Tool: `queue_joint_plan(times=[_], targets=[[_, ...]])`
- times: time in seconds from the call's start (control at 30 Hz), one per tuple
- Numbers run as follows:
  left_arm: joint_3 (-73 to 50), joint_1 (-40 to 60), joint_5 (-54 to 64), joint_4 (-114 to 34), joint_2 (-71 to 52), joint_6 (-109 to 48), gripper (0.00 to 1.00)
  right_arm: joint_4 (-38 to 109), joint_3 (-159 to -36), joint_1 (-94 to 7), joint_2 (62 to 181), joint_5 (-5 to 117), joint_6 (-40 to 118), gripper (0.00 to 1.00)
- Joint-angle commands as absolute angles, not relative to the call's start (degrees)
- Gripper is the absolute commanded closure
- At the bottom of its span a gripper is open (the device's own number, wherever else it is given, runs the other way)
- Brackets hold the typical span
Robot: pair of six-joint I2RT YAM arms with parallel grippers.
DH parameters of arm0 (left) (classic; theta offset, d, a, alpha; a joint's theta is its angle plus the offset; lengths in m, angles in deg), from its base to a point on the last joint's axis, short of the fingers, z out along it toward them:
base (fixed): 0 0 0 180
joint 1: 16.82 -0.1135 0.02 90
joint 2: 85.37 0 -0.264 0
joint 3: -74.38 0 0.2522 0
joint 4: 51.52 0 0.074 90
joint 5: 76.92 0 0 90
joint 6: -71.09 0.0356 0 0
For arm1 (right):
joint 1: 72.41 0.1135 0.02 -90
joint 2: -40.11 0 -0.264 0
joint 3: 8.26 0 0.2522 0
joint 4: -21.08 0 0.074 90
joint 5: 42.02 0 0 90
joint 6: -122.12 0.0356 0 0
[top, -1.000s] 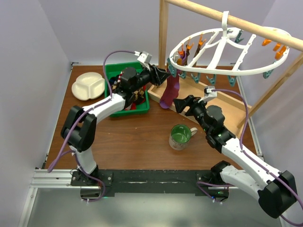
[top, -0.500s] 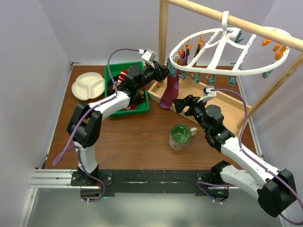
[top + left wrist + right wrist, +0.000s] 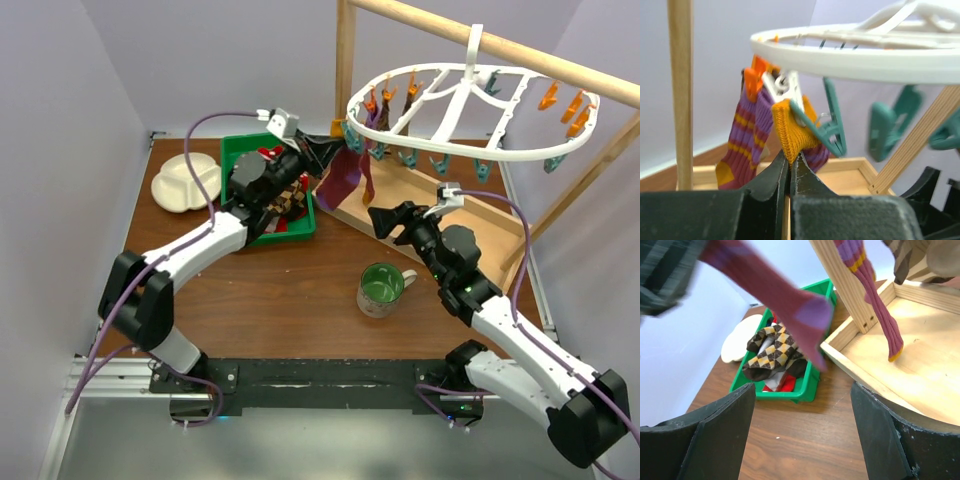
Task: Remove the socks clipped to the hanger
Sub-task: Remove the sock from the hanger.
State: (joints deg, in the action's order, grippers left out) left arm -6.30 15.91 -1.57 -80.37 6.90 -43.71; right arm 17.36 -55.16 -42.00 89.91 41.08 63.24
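The white oval hanger (image 3: 470, 100) hangs from the wooden pole, tilted down on its left side. My left gripper (image 3: 328, 150) is shut on the orange cuff of a maroon and purple sock (image 3: 340, 180), right under the rim. In the left wrist view the jaws (image 3: 789, 159) pinch that cuff (image 3: 790, 127), and a teal clip (image 3: 832, 132) still grips it. A second striped sock (image 3: 742, 145) hangs beside it from an orange clip (image 3: 754, 75). My right gripper (image 3: 385, 220) stands open below the hanger with nothing between its fingers (image 3: 700, 440). The held sock (image 3: 790, 305) shows blurred across the right wrist view.
A green bin (image 3: 296, 236) at the back left holds a checkered sock (image 3: 772, 347) and other socks. Beside it lies a white divided plate (image 3: 185, 182). A green mug (image 3: 380, 288) stands mid-table. The wooden post (image 3: 345, 60) rises from a wooden tray (image 3: 480, 225).
My left gripper has shut on the sock's cuff and drawn back to the left. The hanger swung and tilted left with it, and the sock slants toward the bin. The right arm barely moved.
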Motion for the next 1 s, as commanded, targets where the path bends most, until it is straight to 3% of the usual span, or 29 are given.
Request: queue_joint_plan(times=[0.0,0.5,0.97], targets=[[-4.95,16.58,1.92,-82.25,-0.72,-40.1,1.0,16.82,-57.52,-42.18,88.72,42.0,64.46,0.2],[-3.99,27.28,14.46,-68.44,-10.66,-30.61,1.0,7.08,-54.72,-42.18,86.87,51.14,66.84,0.17],[-11.53,34.51,25.29,-51.22,-6.45,-33.68,1.0,-0.14,-51.9,-42.27,88.89,52.64,68.68,0.09]])
